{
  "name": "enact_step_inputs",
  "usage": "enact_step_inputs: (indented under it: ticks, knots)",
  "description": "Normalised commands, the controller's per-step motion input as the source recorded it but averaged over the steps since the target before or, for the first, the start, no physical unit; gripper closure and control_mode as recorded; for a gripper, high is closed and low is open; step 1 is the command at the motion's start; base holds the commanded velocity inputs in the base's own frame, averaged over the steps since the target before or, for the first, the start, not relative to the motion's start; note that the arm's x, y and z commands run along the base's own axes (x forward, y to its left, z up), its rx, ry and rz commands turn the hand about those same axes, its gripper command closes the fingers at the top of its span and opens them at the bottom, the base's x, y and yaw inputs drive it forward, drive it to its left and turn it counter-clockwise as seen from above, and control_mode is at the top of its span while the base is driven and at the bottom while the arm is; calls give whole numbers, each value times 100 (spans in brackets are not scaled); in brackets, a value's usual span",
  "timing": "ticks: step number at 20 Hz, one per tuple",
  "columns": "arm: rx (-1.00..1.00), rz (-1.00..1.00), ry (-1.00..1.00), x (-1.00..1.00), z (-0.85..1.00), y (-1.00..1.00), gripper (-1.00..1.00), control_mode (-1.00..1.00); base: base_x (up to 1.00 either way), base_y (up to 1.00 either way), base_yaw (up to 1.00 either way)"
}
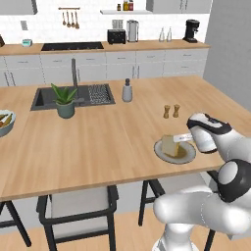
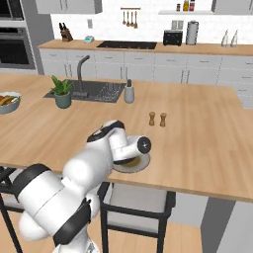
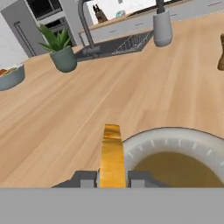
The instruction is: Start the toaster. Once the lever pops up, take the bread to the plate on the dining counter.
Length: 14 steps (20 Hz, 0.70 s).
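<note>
Your bread [image 3: 112, 157] is a thick tan slice with a darker brown crust, standing on edge over the left side of the plate [image 1: 188, 156] on the dining counter [image 1: 98, 142]. You have the gripper [image 3: 112, 178] clamped on it, fingers pressing both faces, arm folded low at the counter's edge.

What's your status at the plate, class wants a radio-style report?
Gripper shut on the bread. Bread upright at the plate rim, dining counter. Nothing in the way.
</note>
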Motion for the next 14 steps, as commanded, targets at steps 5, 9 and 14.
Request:
enact_step_inputs:
  ticks: [5,9,14]
  knots:
    - [0,6,0,34,-15,-1,100,-100,0,0,0]
    - [0,6,0,48,-12,-1,100,-100,0,0,0]
    - [0,4,0,17,-38,-6,100,-100,0,0,0]
